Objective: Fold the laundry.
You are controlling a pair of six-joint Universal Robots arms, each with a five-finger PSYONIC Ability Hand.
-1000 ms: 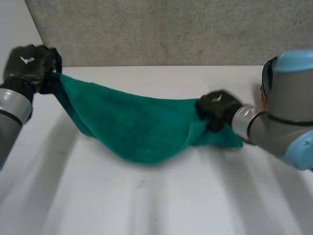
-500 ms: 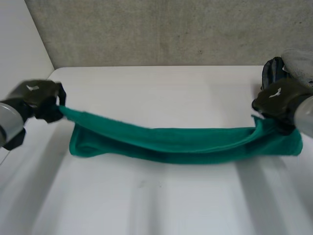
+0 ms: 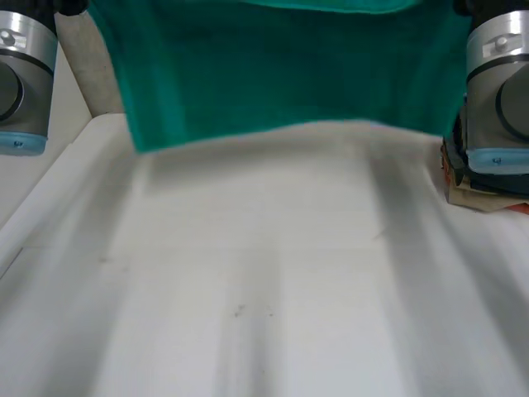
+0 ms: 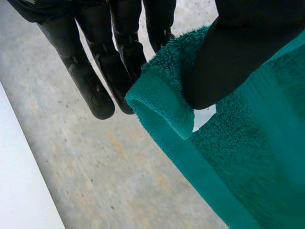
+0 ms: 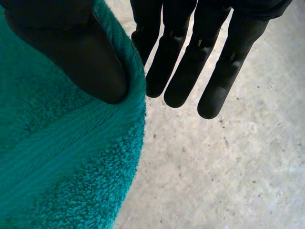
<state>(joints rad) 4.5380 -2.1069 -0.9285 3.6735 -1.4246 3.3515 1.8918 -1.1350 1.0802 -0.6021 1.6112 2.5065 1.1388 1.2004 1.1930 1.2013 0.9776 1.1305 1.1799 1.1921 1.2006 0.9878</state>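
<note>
Towel (image 3: 281, 74) aloft in thumb pinch: left robot hand (image 4: 248, 47), right robot hand (image 5: 71, 52)

The green terry towel (image 3: 281, 74) hangs spread out over the white worktop (image 3: 248, 289), between the left arm (image 3: 25, 74) and the right arm (image 3: 496, 74). The black left hand (image 4: 238, 47) pinches its upper left corner between thumb and fingers. The black right hand (image 5: 71, 52) pinches its upper edge at the right end. A stack of folded laundry (image 3: 475, 192) sits at the right edge of the worktop, under the right arm.
</note>
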